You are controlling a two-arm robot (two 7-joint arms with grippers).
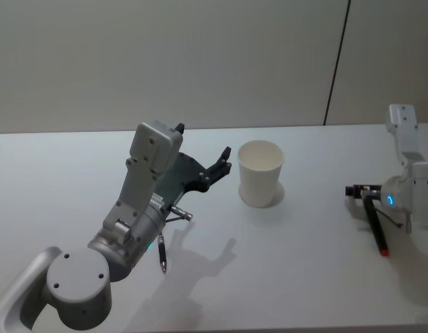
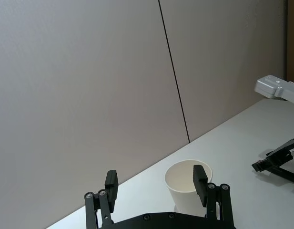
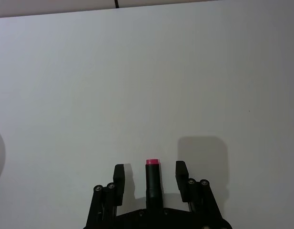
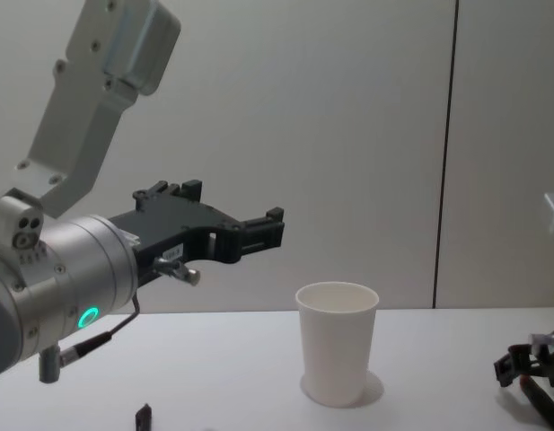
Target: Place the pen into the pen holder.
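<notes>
The pen (image 1: 374, 223), black with a red tip, lies on the table at the right, running toward the near edge. My right gripper (image 1: 351, 190) hovers low over its far end. In the right wrist view the pen's (image 3: 153, 179) red end sits between the fingers (image 3: 181, 174) of the open right gripper (image 3: 150, 172), with a gap on each side. The pen holder (image 1: 261, 177), a white paper cup, stands upright mid-table (image 4: 338, 346). My left gripper (image 1: 219, 166) is raised left of the cup, open and holding nothing (image 2: 155, 176).
A second, slimmer black pen (image 1: 161, 255) lies on the table under my left arm, also low in the chest view (image 4: 144, 415). The white table (image 1: 297, 277) reaches back to a grey wall. Bare surface separates the cup from the pen.
</notes>
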